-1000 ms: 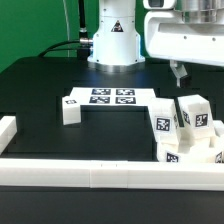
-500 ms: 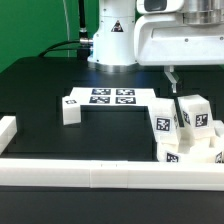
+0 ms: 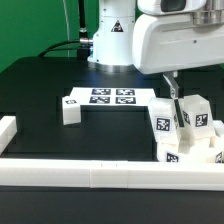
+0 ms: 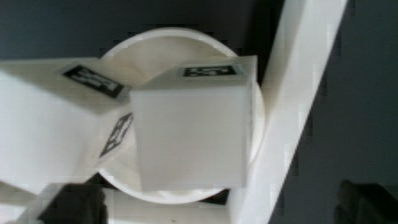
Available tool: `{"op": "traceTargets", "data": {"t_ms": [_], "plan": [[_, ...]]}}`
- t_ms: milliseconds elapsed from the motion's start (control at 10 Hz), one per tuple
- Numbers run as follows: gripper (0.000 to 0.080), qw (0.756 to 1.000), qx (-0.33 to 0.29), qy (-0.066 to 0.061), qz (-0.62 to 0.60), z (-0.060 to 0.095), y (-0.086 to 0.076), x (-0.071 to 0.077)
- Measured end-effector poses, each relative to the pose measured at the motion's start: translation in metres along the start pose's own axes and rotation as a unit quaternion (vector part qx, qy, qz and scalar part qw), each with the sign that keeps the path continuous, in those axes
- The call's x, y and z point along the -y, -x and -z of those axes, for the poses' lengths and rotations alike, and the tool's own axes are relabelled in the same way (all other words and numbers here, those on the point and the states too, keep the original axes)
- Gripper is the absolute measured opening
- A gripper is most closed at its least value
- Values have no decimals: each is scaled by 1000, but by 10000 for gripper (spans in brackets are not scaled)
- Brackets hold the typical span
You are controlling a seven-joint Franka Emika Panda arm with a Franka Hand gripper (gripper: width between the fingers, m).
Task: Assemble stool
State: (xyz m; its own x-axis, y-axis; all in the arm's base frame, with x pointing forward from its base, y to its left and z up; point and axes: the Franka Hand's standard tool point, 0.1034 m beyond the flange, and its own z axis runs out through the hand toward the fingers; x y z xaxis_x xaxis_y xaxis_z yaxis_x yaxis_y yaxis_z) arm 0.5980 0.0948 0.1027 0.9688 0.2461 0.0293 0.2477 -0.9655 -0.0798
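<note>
Claw: fingers apart, holding nothing (hovering over the legs).
Legs: clustered at four o'clock in the exterior view.
Lone leg: at nine o'clock.
Seat: behind the legs in the wrist view.

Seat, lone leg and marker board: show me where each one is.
seat (image 4: 169, 52), wrist view, bare upper part of the disc.
lone leg (image 3: 70, 112), exterior view, its front face.
marker board (image 3: 111, 96), exterior view, its middle.

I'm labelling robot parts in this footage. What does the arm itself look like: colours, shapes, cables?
The arm is glossy white with rounded segments. Its head is a bulky white box with rounded corners and dark trim on top. The jaws are thin and dark grey. Black cables run behind the base. No text is readable.
</note>
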Motion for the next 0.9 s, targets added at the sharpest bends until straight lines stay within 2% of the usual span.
{"op": "traceTargets", "data": {"t_ms": [100, 600, 700, 900], "plan": [[649, 997, 2, 5, 72, 0, 0, -1], [649, 980, 6, 13, 199, 0, 1, -7], [649, 964, 10, 21, 265, -1, 2, -7], [649, 932, 19, 22, 361, -4, 5, -6]]}}
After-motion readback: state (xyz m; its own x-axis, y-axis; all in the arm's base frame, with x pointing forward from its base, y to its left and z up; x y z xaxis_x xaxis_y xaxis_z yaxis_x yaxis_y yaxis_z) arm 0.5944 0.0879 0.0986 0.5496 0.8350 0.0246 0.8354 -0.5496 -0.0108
